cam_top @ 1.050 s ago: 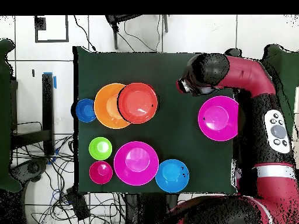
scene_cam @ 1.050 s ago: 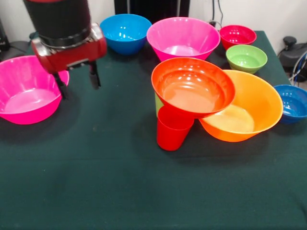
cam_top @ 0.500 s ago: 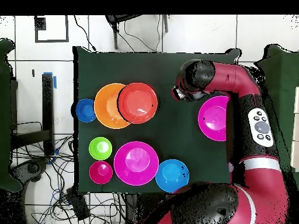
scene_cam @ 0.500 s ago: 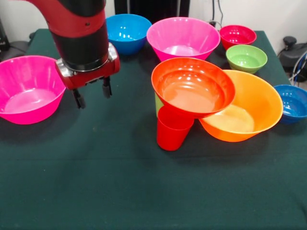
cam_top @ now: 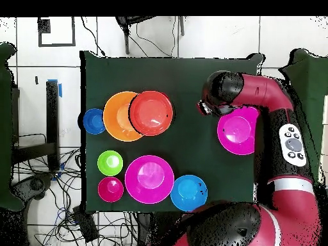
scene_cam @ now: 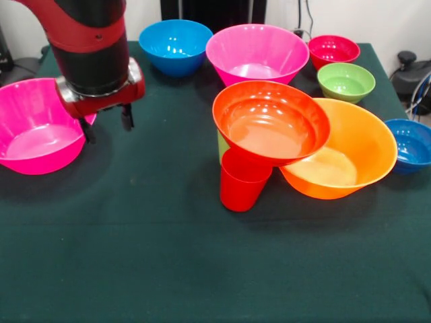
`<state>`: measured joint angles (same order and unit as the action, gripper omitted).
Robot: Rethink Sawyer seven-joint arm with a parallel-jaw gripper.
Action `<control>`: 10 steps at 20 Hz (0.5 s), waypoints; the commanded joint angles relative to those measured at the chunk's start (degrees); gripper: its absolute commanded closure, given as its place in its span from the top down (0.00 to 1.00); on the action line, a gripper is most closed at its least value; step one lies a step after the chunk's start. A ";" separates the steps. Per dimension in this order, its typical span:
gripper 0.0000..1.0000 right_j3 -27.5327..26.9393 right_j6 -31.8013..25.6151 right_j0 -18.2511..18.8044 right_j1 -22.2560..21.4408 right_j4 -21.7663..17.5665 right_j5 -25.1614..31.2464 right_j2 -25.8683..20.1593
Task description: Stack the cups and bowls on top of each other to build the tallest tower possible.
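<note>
Front view: the gripper [scene_cam: 106,125] hangs above the right rim of the big pink bowl [scene_cam: 37,128] at the table's [scene_cam: 135,256] left edge, its 2 fingers [scene_cam: 125,117] apart and empty. Near the table's centre, the medium red-orange bowl [scene_cam: 271,121] sits tilted on the red cup [scene_cam: 242,182] and the lime green cup [scene_cam: 221,146], overlapping the big orange bowl [scene_cam: 353,151]. Along the far edge stand the light blue bowl [scene_cam: 175,44], a 2nd pink bowl [scene_cam: 257,52], the magenta-red bowl [scene_cam: 333,49] and the green bowl [scene_cam: 345,81]. The dark blue bowl [scene_cam: 411,143] is at the right edge.
</note>
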<state>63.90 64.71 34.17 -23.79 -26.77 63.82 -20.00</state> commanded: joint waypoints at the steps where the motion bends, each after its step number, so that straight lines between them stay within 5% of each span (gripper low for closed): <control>1: 1.00 3.93 7.37 -2.73 -7.20 0.20 -0.28 2.48; 10: 1.00 6.32 10.11 -3.98 -7.51 2.68 -5.63 2.53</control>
<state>65.15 64.71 33.49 -30.85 -24.72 63.09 -17.45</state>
